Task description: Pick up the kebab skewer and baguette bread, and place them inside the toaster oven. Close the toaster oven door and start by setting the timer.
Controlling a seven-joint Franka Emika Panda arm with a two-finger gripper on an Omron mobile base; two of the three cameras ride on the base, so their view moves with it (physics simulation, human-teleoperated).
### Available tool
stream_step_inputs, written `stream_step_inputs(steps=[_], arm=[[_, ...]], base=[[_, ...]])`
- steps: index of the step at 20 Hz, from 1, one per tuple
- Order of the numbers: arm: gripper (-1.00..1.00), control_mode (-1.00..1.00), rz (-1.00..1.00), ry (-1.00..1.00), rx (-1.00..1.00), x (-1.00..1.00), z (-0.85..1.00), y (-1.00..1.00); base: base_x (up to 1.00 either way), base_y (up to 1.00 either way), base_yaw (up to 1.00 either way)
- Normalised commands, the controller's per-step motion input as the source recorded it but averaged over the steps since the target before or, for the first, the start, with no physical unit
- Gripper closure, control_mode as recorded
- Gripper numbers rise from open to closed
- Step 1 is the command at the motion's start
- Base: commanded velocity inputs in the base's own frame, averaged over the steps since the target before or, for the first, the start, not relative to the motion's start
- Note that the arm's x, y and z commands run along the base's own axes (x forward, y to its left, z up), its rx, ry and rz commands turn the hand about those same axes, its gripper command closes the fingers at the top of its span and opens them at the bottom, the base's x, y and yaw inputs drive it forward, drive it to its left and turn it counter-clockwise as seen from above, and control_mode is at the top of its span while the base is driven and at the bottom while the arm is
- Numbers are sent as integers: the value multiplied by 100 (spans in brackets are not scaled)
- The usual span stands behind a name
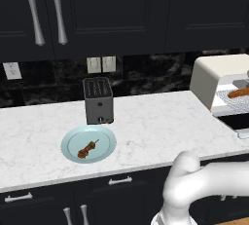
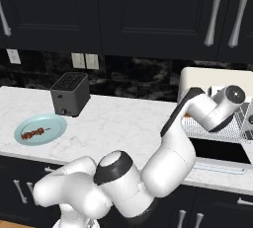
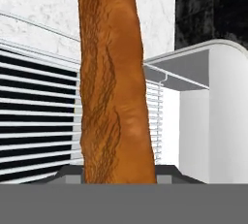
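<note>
Gripper [image 3: 118,177] clamps baguette bread [image 3: 114,82] near one end over toaster oven [image 1: 214,80] rack (stiff, light, crust likely grippy).

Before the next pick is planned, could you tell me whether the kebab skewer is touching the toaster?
Apart. In the left base view the kebab skewer lies on the plate, with the plate's rim between it and the toaster.

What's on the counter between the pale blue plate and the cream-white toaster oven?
Only bare white marble counter lies between the pale blue plate and the cream-white toaster oven, seen in the left base view.
</note>
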Motion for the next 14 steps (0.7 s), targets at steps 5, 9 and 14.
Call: stream_step_inputs(steps=[5, 9, 14], arm=[[100, -100, -6, 1, 0, 16, -18, -12], [100, -100, 0, 0, 0, 27, -26, -43], [100, -100, 0, 0, 0, 37, -5, -44]], base=[[0, 0, 0], [0, 0, 0], [0, 0, 0]])
